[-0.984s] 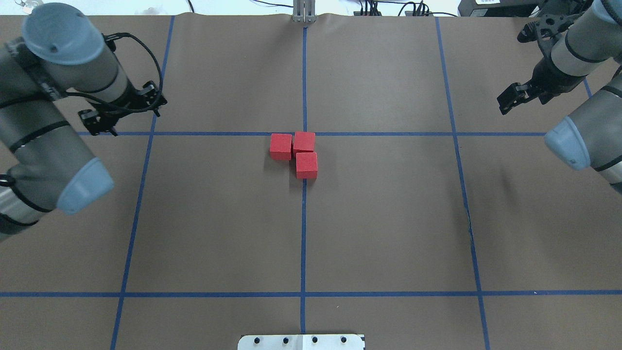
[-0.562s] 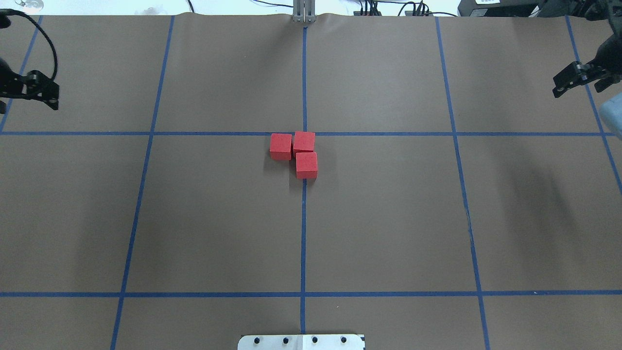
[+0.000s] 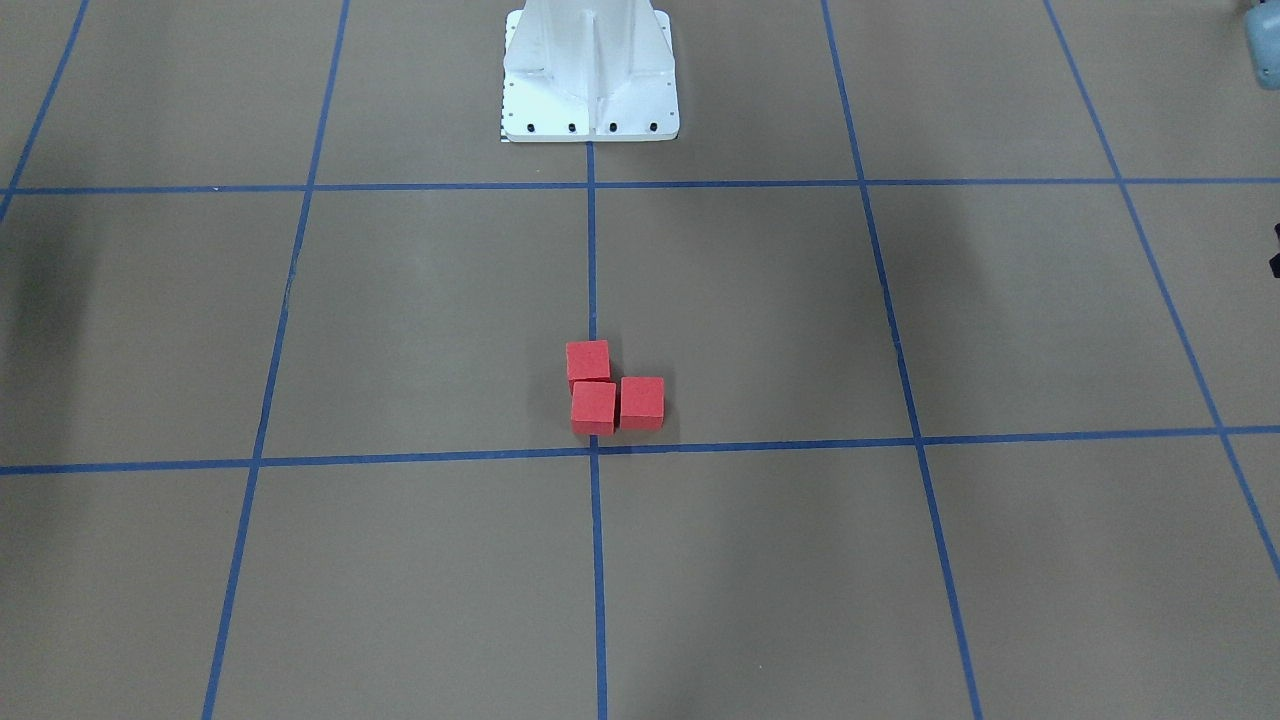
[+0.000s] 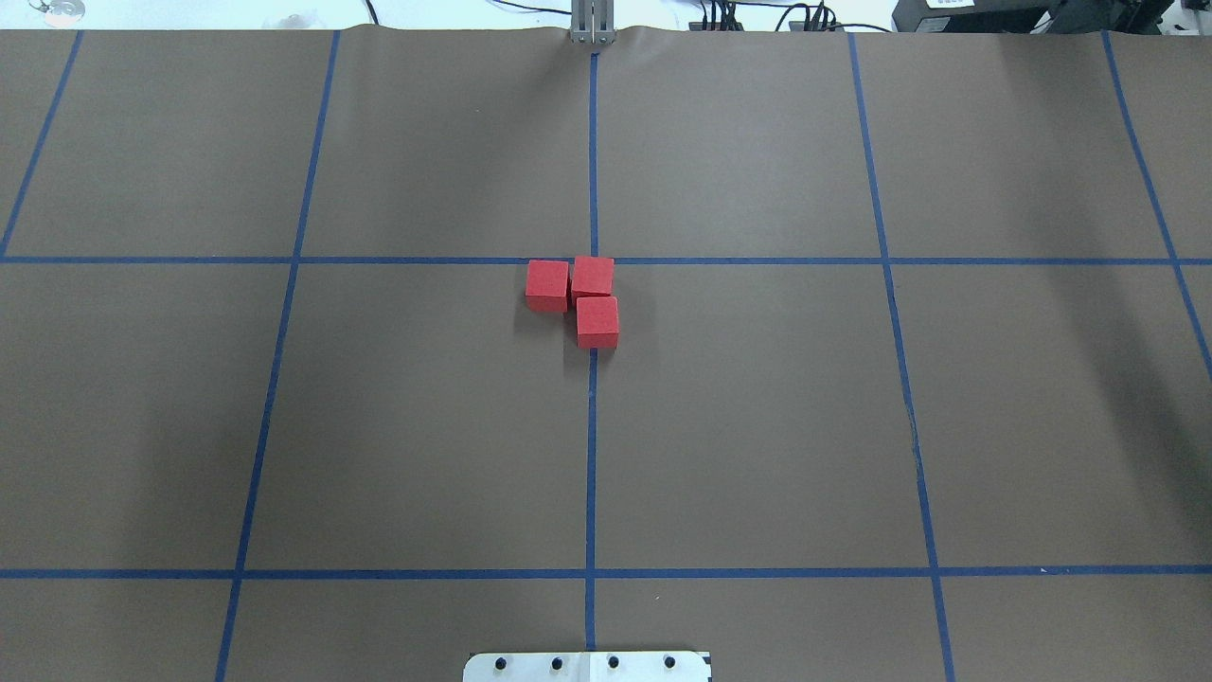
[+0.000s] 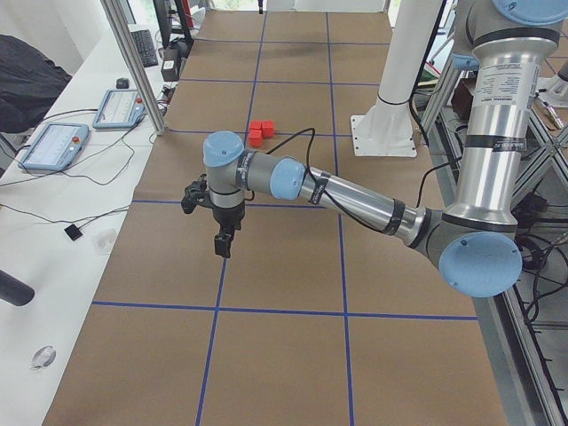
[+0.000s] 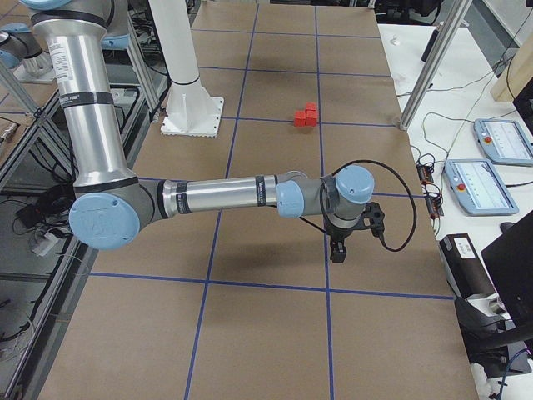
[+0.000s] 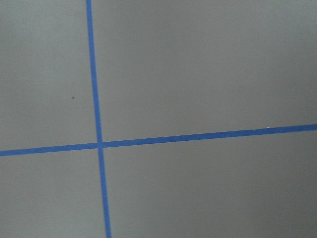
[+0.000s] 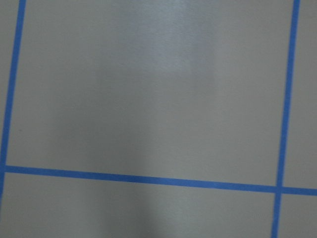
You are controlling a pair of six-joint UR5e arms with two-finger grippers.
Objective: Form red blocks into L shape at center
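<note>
Three red blocks (image 4: 593, 277) lie touching in an L, just on the robot's side of the center tape crossing (image 4: 593, 260). The front-facing view shows the same L (image 3: 593, 406) right above that crossing (image 3: 594, 450). My left gripper (image 5: 222, 244) hangs over the paper far from the blocks (image 5: 260, 131), seen only from the left end. My right gripper (image 6: 337, 250) hangs far from the blocks (image 6: 306, 116), seen only from the right end. Both are open. Both wrist views show only paper and tape lines.
The white robot base (image 3: 590, 75) stands on the centre line behind the blocks. Brown paper with blue tape lines (image 4: 284, 284) covers the table. Pendants and cables (image 6: 487, 167) lie on the side bench beyond the far edge.
Both arms have swung outward and left the overhead view, the left off its left edge and the right off its right edge. The three blocks have not moved.
</note>
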